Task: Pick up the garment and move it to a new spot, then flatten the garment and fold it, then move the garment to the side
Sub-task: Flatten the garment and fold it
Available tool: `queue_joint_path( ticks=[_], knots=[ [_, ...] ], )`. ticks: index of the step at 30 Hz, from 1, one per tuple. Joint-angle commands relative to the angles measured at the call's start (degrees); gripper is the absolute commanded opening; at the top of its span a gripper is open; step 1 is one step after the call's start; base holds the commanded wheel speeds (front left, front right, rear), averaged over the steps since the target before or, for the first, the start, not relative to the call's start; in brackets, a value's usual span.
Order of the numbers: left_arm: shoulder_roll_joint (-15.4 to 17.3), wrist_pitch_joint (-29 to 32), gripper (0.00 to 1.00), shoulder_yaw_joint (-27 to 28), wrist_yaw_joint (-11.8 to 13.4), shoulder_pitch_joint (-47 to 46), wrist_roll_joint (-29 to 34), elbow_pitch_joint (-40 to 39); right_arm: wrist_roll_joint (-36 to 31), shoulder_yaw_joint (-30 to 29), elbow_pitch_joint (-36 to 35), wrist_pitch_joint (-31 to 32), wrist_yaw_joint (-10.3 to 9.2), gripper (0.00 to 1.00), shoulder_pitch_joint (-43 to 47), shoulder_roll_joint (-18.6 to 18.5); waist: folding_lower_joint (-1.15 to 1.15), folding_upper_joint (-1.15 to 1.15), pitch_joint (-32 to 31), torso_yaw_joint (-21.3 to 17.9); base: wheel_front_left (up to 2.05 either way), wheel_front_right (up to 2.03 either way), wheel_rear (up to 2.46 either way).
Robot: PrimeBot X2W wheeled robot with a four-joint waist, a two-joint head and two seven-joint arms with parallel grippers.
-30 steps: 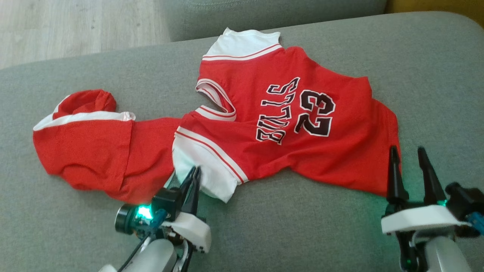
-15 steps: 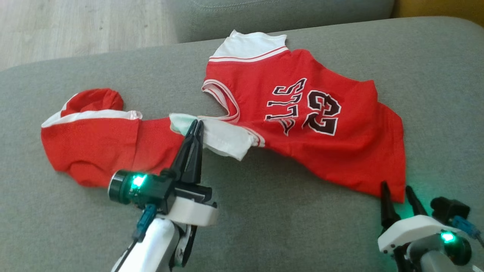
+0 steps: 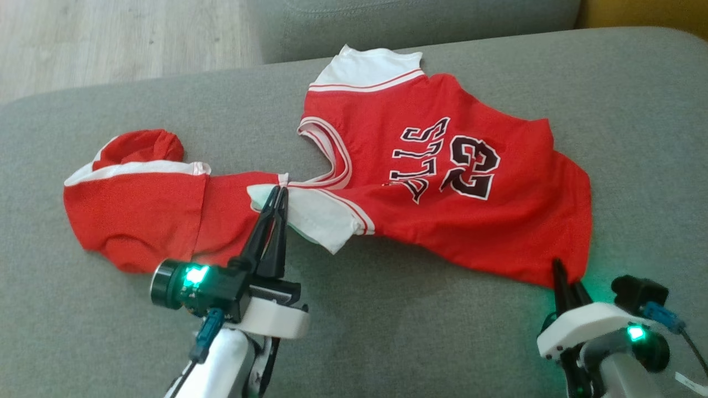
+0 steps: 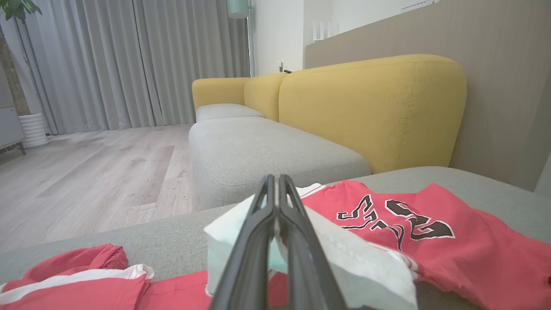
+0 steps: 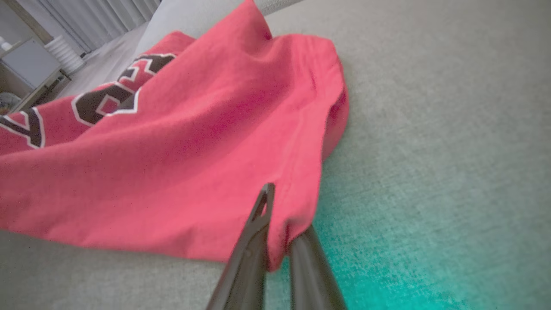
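Observation:
The garment [image 3: 442, 182] is a red jersey with white sleeves and black "23" lettering, lying crumpled on the grey sofa seat [image 3: 431, 342]. My left gripper [image 3: 278, 190] is shut on its near white sleeve [image 3: 318, 218], which is lifted and folded over. The left wrist view has that sleeve [image 4: 357, 267] draped around the closed left gripper [image 4: 275, 178]. My right gripper [image 3: 565, 272] is shut on the jersey's near right hem corner. In the right wrist view the red hem [image 5: 297, 202] is pinched in the right gripper [image 5: 282, 215], hiding part of one finger.
A second red piece with a white band [image 3: 133, 215] lies at the left, touching the held sleeve. Wooden floor [image 3: 110, 38] lies beyond the seat's far left edge. A yellow backrest [image 4: 370, 107] and another grey cushion [image 4: 267, 150] stand behind.
My right gripper came down and shut on the hem corner. My left gripper carried the white sleeve up and away, folding it over the jersey's edge.

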Motion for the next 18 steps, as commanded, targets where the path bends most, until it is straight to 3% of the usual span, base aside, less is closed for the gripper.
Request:
queue_joint_path(
  ticks=[1, 8, 18],
  knots=[
    [0.21, -0.53, 0.00, 2.75, -0.24, -1.41, 0.71, -1.21, 0.42, 1.82, -2.04, -1.33, -0.04, 0.00, -1.79, -0.17, 0.00, 0.00, -0.47, -0.17, 0.00, 0.00, 0.00],
    [3.30, -0.20, 0.00, 3.98, -3.02, -7.18, 1.48, 0.87, 1.30, 4.28, -12.70, -2.65, -0.04, 0.00, -6.06, -0.17, 0.00, 0.00, -2.15, -0.74, 0.00, 0.00, 0.00],
    [7.14, 6.75, 0.00, 6.52, -7.52, -25.57, 1.19, 0.34, -6.27, -0.20, -26.16, 6.82, -0.04, 0.00, -19.95, -0.95, 0.00, 0.00, -5.18, 0.18, 0.00, 0.00, 0.00]
  ],
)
